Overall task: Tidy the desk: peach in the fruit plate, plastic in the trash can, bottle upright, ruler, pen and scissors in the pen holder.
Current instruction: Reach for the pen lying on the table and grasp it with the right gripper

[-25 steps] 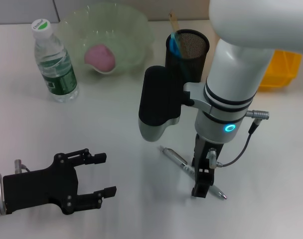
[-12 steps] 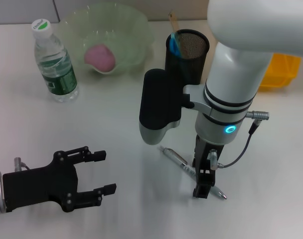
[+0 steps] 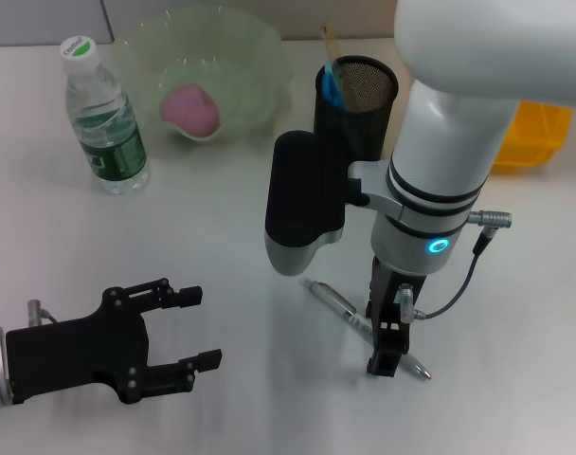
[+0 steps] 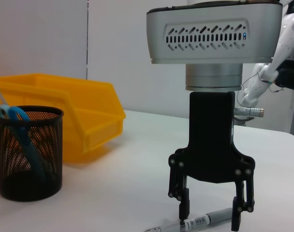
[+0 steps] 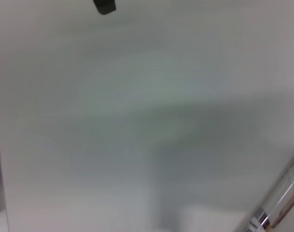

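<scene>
Head view: right gripper point(image 3: 387, 362) jaws wide astride pen point(image 3: 364, 327), left gripper point(image 3: 198, 330) jaws wide, idle.

Right gripper point(image 4: 211, 215) pointing straight down at desk point(image 4: 127, 164), fingers apart, straddling silver pen point(image 4: 195, 224) lying flat; fingertips at desk level, either side of pen barrel. Black mesh pen holder point(image 4: 28, 152) upright, well apart, blue-handled scissors point(image 4: 14, 116) inside. Yellow bin point(image 4: 65, 113) to the right of holder, toward desk's far edge.

Right gripper point(image 3: 387, 353) pointing down, fingers spread; left gripper point(image 3: 195, 329) spread, idle.
</scene>
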